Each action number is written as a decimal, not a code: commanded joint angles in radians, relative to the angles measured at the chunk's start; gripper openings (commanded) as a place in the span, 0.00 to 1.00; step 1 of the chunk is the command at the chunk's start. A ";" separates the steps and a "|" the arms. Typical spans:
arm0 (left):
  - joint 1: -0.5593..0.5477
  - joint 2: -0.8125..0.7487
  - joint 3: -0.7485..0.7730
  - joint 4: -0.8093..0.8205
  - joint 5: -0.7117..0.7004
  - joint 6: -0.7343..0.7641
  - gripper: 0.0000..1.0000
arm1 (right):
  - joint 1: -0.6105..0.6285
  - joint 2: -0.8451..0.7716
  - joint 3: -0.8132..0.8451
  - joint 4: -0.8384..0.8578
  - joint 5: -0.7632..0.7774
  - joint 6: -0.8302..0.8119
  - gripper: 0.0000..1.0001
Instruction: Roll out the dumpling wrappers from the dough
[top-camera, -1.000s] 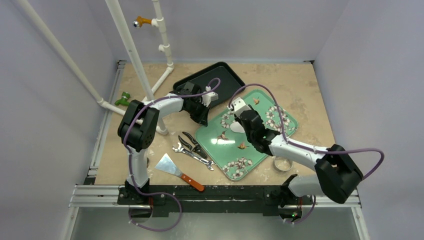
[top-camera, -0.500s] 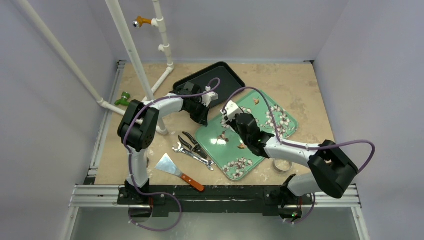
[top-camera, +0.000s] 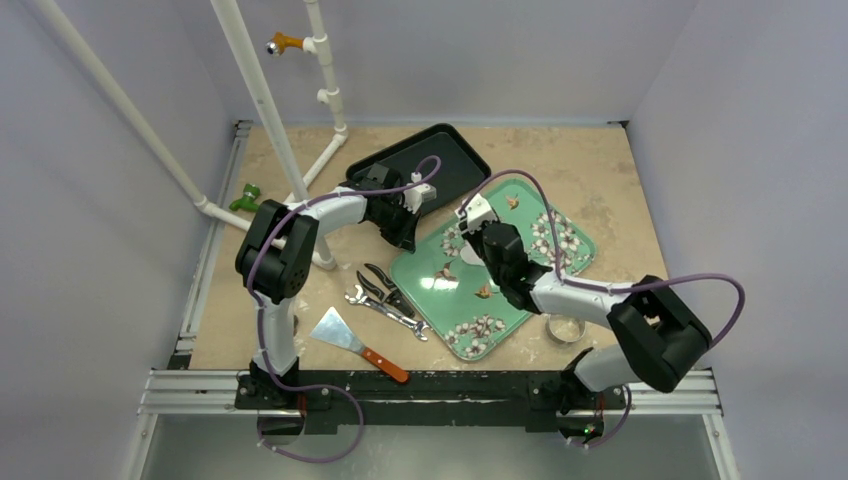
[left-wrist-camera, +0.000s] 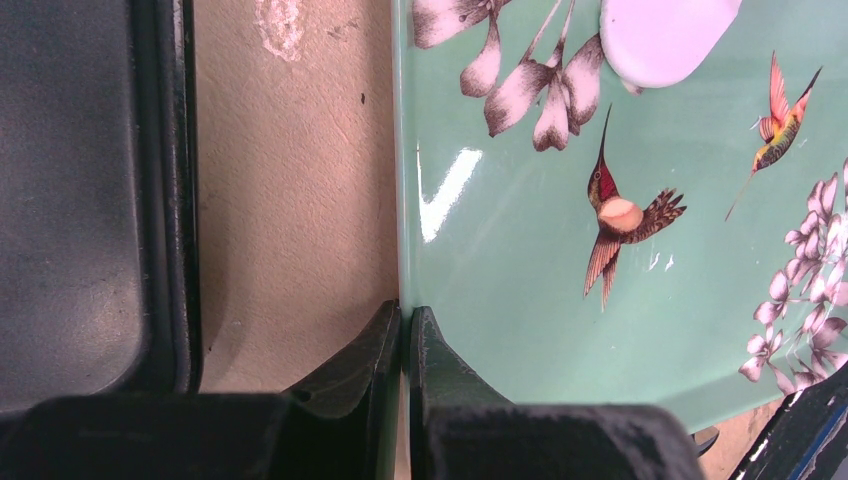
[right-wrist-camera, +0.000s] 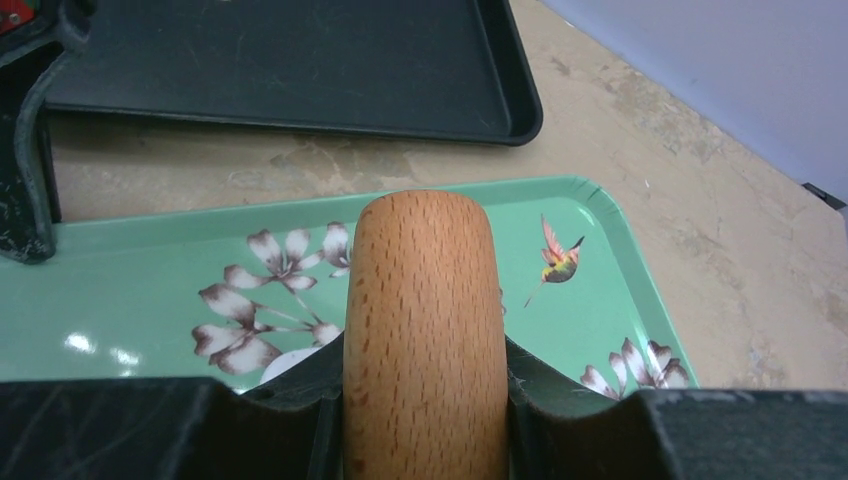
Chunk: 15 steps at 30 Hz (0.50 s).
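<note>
Left gripper (left-wrist-camera: 405, 325) was clamped tight on the left rim of the green hummingbird tray (left-wrist-camera: 500, 300), pinning it in place. Right gripper (right-wrist-camera: 423, 365) gripped the wooden rolling pin (right-wrist-camera: 420, 260) between its 2 fingers, just over the 1 dumpling wrapper (left-wrist-camera: 665, 35) lying flat on the tray. Rolling step in hand, I'd say; next move called for pressing down and pushing evenly across the disc.

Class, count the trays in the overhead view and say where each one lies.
2. The black tray sits farthest back, near the centre. The green flowered tray sits just in front of it, to the right. No others appear hidden.
</note>
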 joint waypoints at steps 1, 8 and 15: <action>0.019 0.002 0.010 0.001 -0.006 0.017 0.00 | -0.061 0.097 -0.024 -0.225 0.111 0.068 0.00; 0.018 0.002 0.010 0.001 -0.006 0.017 0.00 | -0.067 0.140 0.006 -0.256 0.201 0.069 0.00; 0.018 0.002 0.010 0.003 -0.006 0.017 0.00 | -0.070 0.110 -0.004 -0.255 0.206 0.074 0.00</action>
